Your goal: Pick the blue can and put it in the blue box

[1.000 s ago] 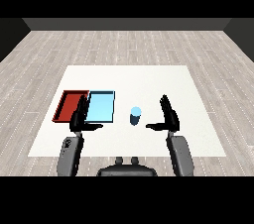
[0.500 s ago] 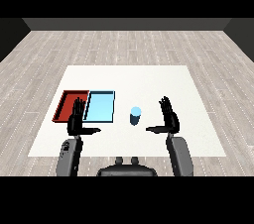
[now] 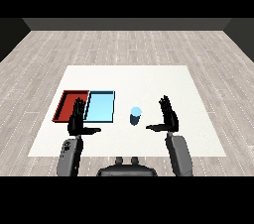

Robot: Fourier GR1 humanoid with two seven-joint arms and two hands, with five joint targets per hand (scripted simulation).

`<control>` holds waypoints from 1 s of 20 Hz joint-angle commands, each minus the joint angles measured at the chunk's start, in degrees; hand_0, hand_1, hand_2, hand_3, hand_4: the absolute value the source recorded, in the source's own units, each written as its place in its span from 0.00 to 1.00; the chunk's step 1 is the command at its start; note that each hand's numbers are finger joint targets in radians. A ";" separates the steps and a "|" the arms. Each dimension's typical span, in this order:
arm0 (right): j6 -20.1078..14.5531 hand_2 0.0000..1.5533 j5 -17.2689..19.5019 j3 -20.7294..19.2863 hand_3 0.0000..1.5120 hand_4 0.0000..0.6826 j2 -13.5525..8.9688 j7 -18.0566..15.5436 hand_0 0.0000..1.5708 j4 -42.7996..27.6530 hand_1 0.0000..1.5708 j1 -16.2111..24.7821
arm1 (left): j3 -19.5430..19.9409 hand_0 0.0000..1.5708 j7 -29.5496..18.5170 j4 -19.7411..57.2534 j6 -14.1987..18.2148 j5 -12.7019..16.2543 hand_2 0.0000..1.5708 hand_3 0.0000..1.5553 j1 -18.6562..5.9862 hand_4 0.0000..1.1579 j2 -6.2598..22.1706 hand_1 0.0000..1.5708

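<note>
A small blue can [image 3: 135,115] stands upright on the white table [image 3: 149,84], just right of the light blue tray [image 3: 100,106]. My right hand [image 3: 169,116] hovers open to the can's right, palm facing it, thumb pointing toward it, a short gap between them. My left hand [image 3: 77,119] is open over the near edge where the red tray [image 3: 69,105] and the blue tray meet, thumb pointing right. Neither hand holds anything.
The red tray and the blue tray lie side by side at the table's left. Grey wood floor [image 3: 124,44] surrounds the table on all sides.
The view has not shifted, so trays and can sit in the same places in the picture. Both hands stay open in much the same pose.
</note>
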 commanded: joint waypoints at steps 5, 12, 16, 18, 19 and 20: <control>-2.40 0.00 -1.88 2.43 0.00 0.00 0.97 -2.06 0.00 7.58 0.00 -1.69 | 0.43 0.00 0.01 -0.34 -0.32 1.23 0.00 0.00 1.11 0.00 0.14 0.00; -6.86 0.00 -4.78 3.89 0.00 0.00 1.01 2.59 0.00 7.93 0.00 -5.26 | -4.56 0.00 -0.64 1.15 6.18 -0.15 0.00 0.00 -0.73 0.00 -1.55 0.00; -7.90 0.00 -4.66 8.24 0.00 0.00 1.01 0.23 0.00 7.22 0.00 -0.47 | -0.11 0.00 -1.12 -0.77 0.74 1.59 0.00 0.00 0.16 0.00 0.07 0.00; -5.02 0.00 -4.67 1.99 0.00 0.00 1.01 -0.02 0.00 13.24 0.00 -5.44 | -2.69 0.00 -1.46 1.57 3.72 0.94 0.00 0.00 -1.88 0.00 -1.54 0.00; -5.78 0.00 -5.85 3.24 0.00 0.00 1.01 -3.17 0.00 18.02 0.00 -7.64 | -0.91 0.00 0.77 -0.06 2.78 1.51 0.00 0.00 -2.86 0.00 -0.94 0.00; -10.10 0.00 -6.69 8.81 0.00 0.00 1.02 -0.73 0.00 13.09 0.00 -4.87 | 1.91 0.00 -1.76 1.80 -1.98 4.70 0.00 0.00 0.04 0.00 1.80 0.00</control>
